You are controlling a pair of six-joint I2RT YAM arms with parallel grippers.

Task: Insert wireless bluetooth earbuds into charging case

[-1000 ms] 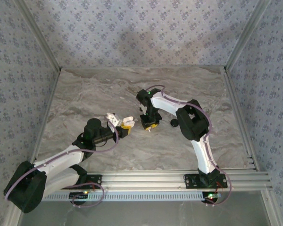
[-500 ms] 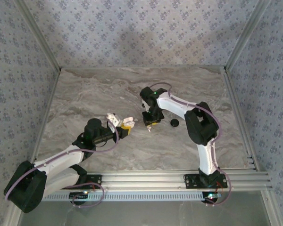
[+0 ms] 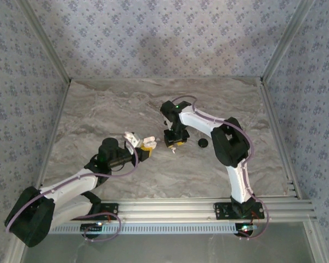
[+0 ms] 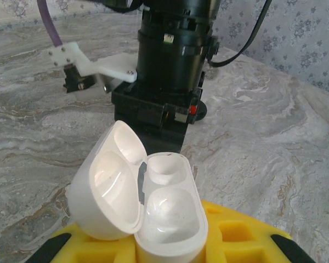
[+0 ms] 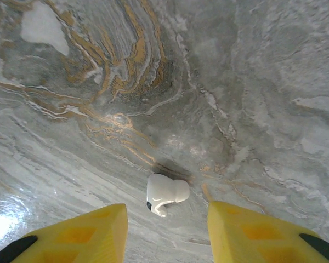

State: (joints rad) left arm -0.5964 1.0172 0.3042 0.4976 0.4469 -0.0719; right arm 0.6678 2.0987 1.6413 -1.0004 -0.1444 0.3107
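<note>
Yellow left jaws clamped on charging case [image 4: 167, 219], right jaws apart, earbud [image 5: 165, 193] lying between

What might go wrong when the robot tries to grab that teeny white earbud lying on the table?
1. The small white plastic earbud lies on its side on the smooth marble table, between the open yellow fingers of the right gripper. Closing on it could make it slip away or sit crooked in the grip.
2. The glossy white charging case held by the left gripper has small wells, so a crooked earbud might miss and drop.
</note>
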